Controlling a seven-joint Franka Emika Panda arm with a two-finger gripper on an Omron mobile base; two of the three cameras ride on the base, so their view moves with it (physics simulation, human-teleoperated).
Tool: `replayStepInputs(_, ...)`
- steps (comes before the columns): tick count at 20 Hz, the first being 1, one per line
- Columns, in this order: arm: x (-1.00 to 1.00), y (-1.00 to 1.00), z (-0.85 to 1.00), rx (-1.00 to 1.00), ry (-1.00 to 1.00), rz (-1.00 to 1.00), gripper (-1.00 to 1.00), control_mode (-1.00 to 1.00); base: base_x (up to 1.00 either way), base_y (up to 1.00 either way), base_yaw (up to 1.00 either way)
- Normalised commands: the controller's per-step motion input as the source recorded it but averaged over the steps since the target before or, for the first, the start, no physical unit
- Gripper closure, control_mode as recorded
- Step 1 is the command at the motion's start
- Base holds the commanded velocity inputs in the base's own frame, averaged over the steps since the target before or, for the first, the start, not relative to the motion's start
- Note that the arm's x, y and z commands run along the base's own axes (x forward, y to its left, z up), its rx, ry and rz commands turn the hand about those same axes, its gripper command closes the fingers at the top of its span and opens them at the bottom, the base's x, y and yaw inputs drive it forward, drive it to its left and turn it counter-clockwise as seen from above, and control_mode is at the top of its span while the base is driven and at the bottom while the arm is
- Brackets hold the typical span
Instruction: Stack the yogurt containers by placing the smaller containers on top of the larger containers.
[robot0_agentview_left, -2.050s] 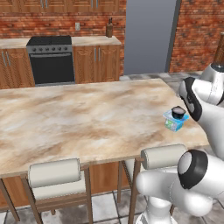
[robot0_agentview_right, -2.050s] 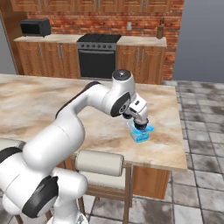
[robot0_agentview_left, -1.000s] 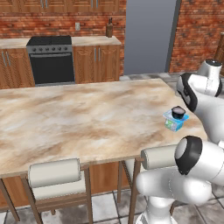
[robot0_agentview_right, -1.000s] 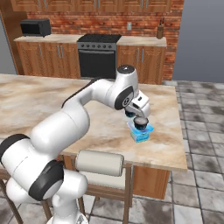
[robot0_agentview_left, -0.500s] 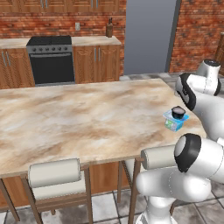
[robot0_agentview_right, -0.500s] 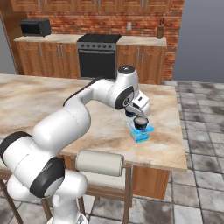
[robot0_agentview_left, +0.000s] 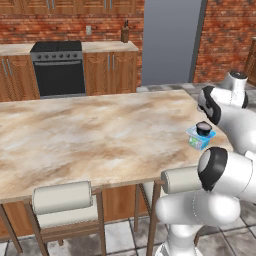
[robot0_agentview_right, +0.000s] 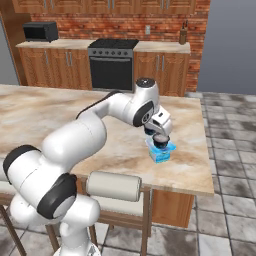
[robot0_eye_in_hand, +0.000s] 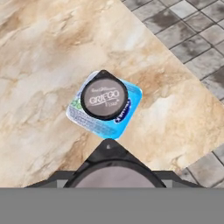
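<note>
One marble island counter (robot0_agentview_left: 100, 140) spreads below the gripper (robot0_agentview_right: 160, 134). Straight beneath the gripper sits the pale blue yogurt tub (robot0_eye_in_hand: 129, 114), already capped by a dark Greek yogurt cup (robot0_eye_in_hand: 104, 99). Nothing in that stack has shifted over the last two seconds; only the arm has moved, while the gripper stays above. Its jaws seem half closed, pinching what looks like a second small cup (robot0_eye_in_hand: 116, 177). One pairing looks done, and this cup still needs a place.
</note>
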Motion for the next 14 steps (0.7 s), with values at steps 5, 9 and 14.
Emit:
replayStepInputs(5,0.14,-0.11,-0.11,0.0,0.0,0.0,1.0,-1.0,0.0,0.0,0.0)
replayStepInputs(9,0.14,-0.11,-0.12,0.0,0.0,0.0,1.0,-1.0,0.0,0.0,0.0)
replayStepInputs(14,0.19,-0.03,-0.1,0.0,0.0,0.0,1.0,-1.0,0.0,0.0,0.0)
